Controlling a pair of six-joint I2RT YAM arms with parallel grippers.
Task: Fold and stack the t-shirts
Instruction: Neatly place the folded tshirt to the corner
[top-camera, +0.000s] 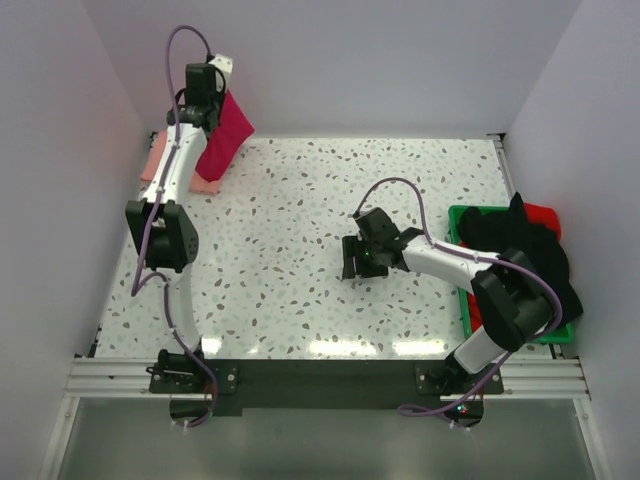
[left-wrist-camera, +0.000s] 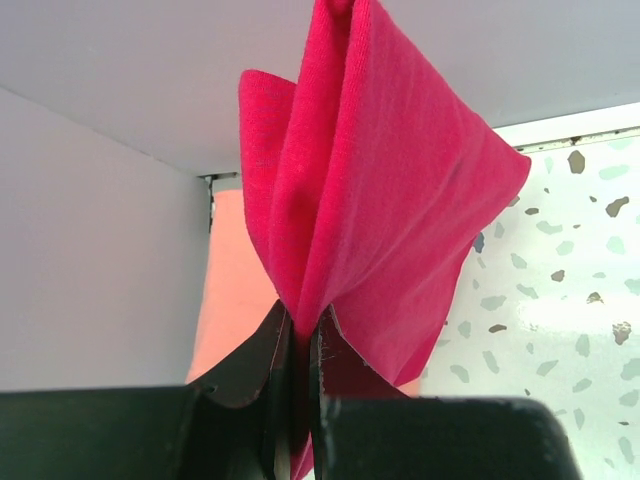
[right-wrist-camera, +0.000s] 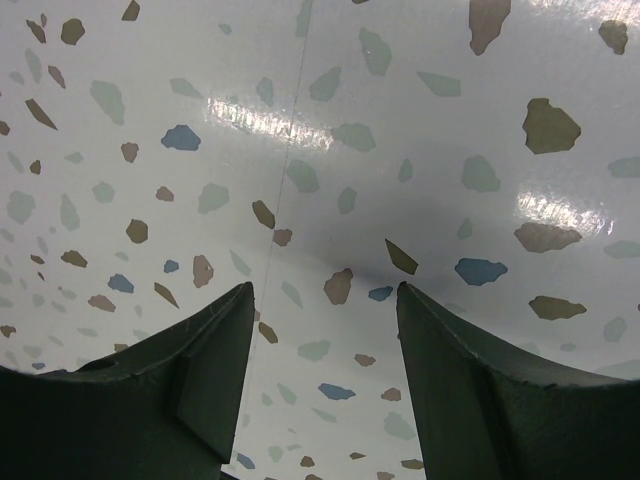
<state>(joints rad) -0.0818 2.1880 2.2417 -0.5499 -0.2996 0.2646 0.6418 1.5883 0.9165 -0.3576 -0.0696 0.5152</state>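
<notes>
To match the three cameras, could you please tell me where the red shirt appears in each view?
Top external: red shirt, upper left, held by the left pincer.
Left wrist: fills the centre, pinched at the bottom.
Right wrist: not in it.
Shared landmark: the speckled table, seen in all three.

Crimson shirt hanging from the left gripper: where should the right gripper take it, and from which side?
The crimson shirt dangles bunched from the left gripper, with the wall and left arm close on the left. It is probably best to take its free lower corner, coming from the table-centre side with the open right gripper.
</notes>
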